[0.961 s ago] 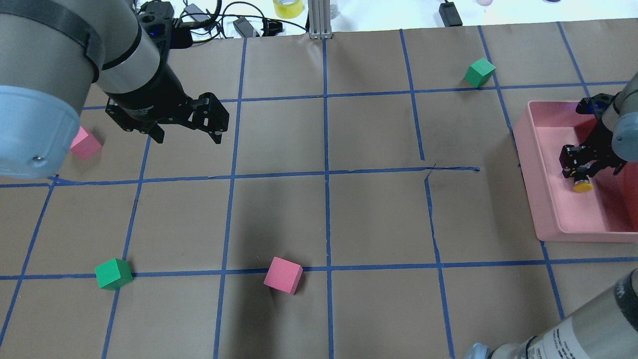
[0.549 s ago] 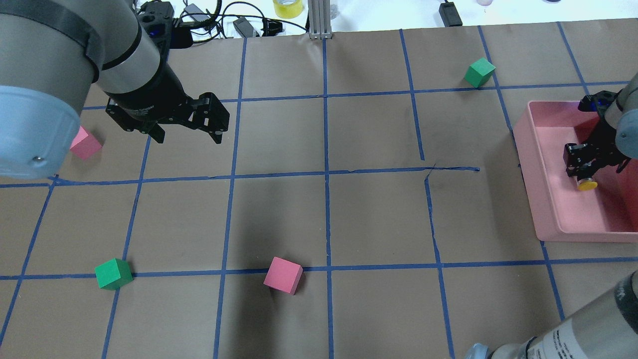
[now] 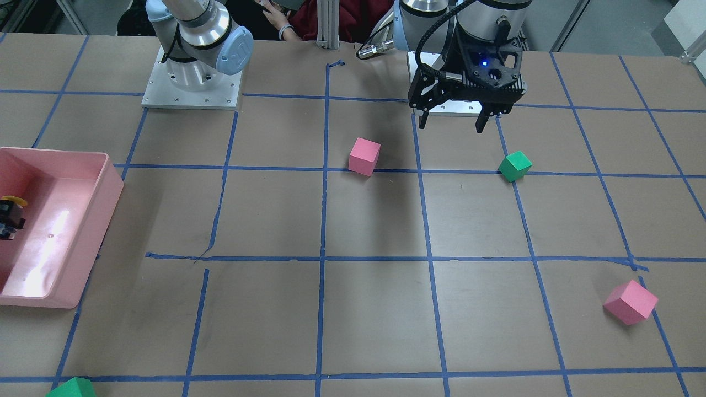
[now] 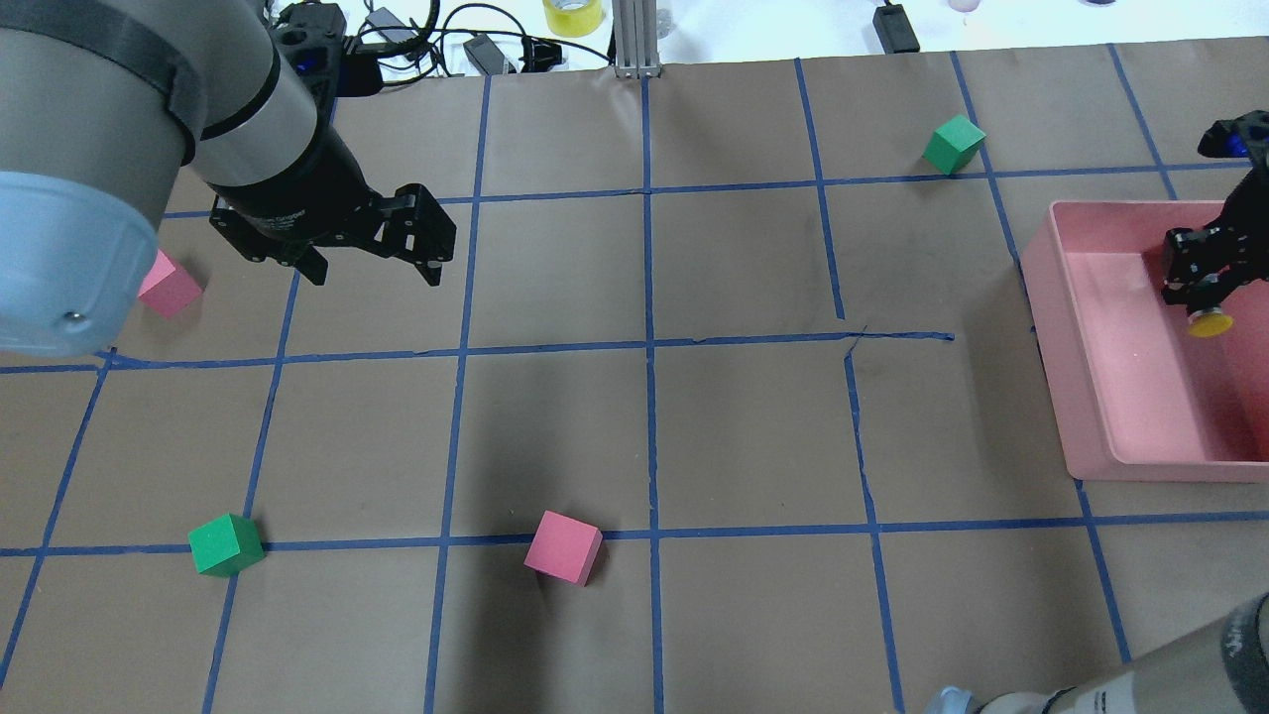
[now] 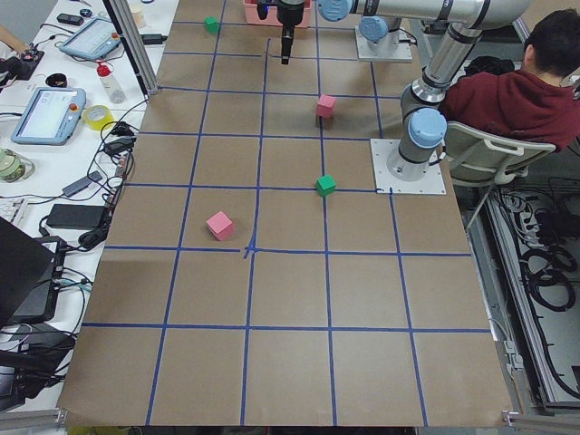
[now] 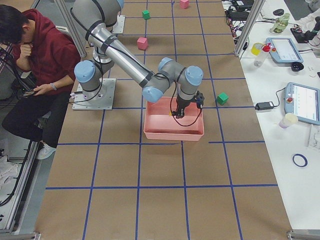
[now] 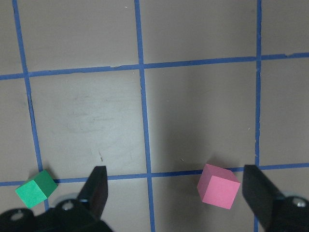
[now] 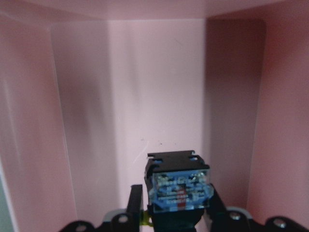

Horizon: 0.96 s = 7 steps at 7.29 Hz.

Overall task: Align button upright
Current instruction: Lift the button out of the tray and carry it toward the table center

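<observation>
Button: a small push-button switch (image 4: 1211, 320) with a round yellow cap, black body and silvery terminal base. It sits within the outline of the pink plastic bin (image 4: 1076, 397), toward its far end, pinched by the right gripper (image 4: 1204, 300).
Right gripper: its fingers are closed on the button's black body. The wrist view shows the terminal block between them. The cap juts out toward the robot's side, so the button is not upright yet.
Left gripper (image 4: 375, 273): its fingers are spread wide and hold nothing. It hovers over the brown paper-covered table (image 4: 753, 426), well apart from the bin.
Height: the button clears the bin floor.
Handling, as I judge: light and rigid, hard plastic and metal. The smooth round cap is probably slippery and apt to roll, and the thin terminals could bend.
Where to hold: the flat sides of the black body, not the cap or terminals.
Next step, likely: turn the wrist until the cap faces up, then seat the base flat.
</observation>
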{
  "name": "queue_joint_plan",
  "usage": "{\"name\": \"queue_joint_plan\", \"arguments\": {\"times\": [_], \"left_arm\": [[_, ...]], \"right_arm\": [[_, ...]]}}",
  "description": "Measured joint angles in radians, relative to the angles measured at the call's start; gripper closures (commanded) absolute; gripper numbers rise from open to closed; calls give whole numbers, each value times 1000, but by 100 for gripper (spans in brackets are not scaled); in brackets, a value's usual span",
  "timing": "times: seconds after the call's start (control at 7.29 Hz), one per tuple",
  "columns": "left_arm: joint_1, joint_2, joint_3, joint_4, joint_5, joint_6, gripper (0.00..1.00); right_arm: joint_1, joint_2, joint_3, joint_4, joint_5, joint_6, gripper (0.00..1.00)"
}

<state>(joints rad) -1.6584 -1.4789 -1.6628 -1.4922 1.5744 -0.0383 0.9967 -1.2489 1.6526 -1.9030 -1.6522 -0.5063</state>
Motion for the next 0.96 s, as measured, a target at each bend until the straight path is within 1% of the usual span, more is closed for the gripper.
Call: {"name": "queue_joint_plan", "arguments": {"times": [0.27,0.41,0.55,0.82,0.96], "left_arm": [[0,0,0,1,0,1,0],[0,0,0,1,0,1,0],[0,0,0,1,0,2,0],[0,0,1,1,0,3,0],[0,0,1,1,0,2,0]], "right_arm": [[50,-9,-108,101,18,2,100],[91,-19,-135,126,19,14,100],[151,-33,-145,139,20,63,100],[326,-31,-150,127,39,258,100],[422,-7,-151,84,67,370,100]]}}
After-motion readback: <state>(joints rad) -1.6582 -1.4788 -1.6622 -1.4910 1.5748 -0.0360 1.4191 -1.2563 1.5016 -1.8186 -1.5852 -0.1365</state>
